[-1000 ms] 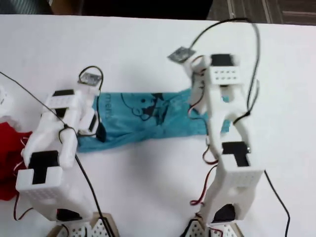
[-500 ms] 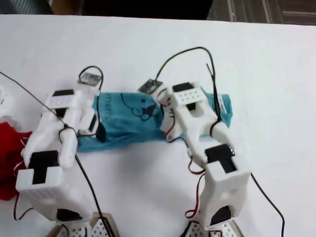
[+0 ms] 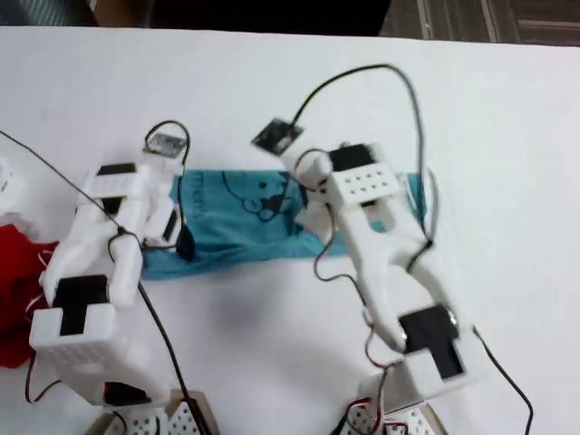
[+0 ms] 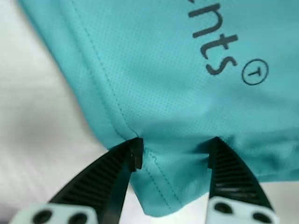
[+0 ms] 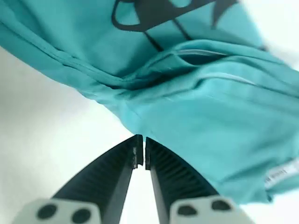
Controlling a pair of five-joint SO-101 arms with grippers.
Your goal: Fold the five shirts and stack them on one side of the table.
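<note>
High: teal shirt (image 3: 236, 231) strip lies under my left arm (image 3: 109, 227) and right arm (image 3: 372, 208).
Left wrist: left gripper (image 4: 175, 149) spread, shirt's corner hem between its tips.
Right wrist: right gripper (image 5: 141, 151) pressed together, tips at shirt's folded edge; can't tell if cloth is caught.

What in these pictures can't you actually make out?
Red cloth, high view: cut off by the picture's edge and partly covered by the left arm; whether it is one shirt or several is unclear.
Teal shirt, high view: both ends lie partly under the arms.
Right gripper, right wrist view: shut at the shirt's edge; whether it pinches cloth cannot be told.
</note>
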